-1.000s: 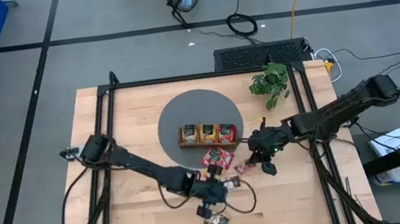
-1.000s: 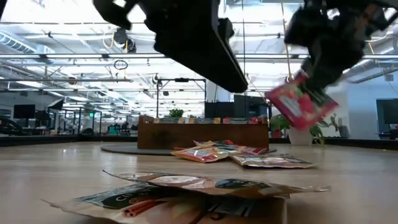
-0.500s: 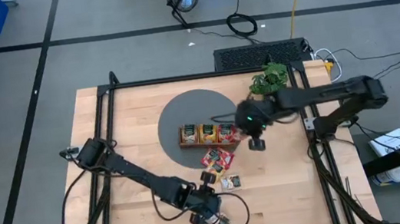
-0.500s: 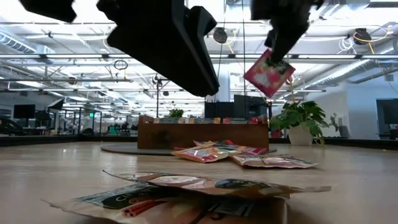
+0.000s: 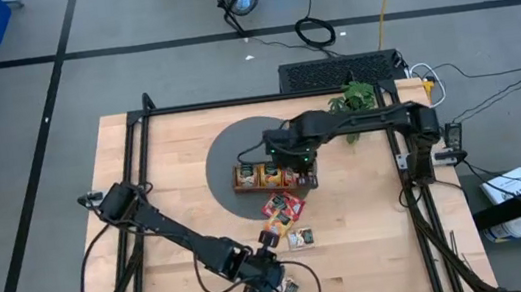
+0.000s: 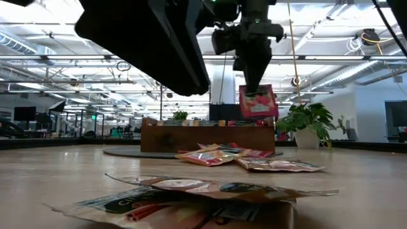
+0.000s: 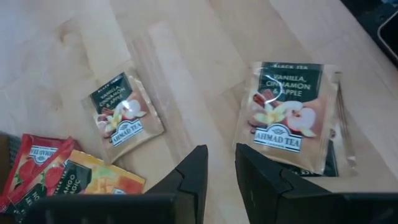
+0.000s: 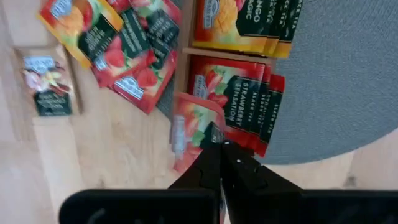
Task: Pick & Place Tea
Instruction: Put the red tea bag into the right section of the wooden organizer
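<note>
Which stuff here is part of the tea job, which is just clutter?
Job:
- red sachet clamped in the right gripper, above the wooden tray
- loose sachets on the table
- dark green sachets under the left gripper
- sachets filed in the tray

Lying about:
- potted plant
- grey round mat

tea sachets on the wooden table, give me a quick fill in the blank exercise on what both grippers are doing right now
1. The right gripper is shut on a flat ____ strawberry tea sachet.
2. It holds that sachet above the brown wooden three-compartment ____.
3. That holder stands on a round ____ mat.
4. The left gripper is ____ over a dark green vanilla sachet near the table's front edge.

Missing words: red; tray; grey; open
</note>
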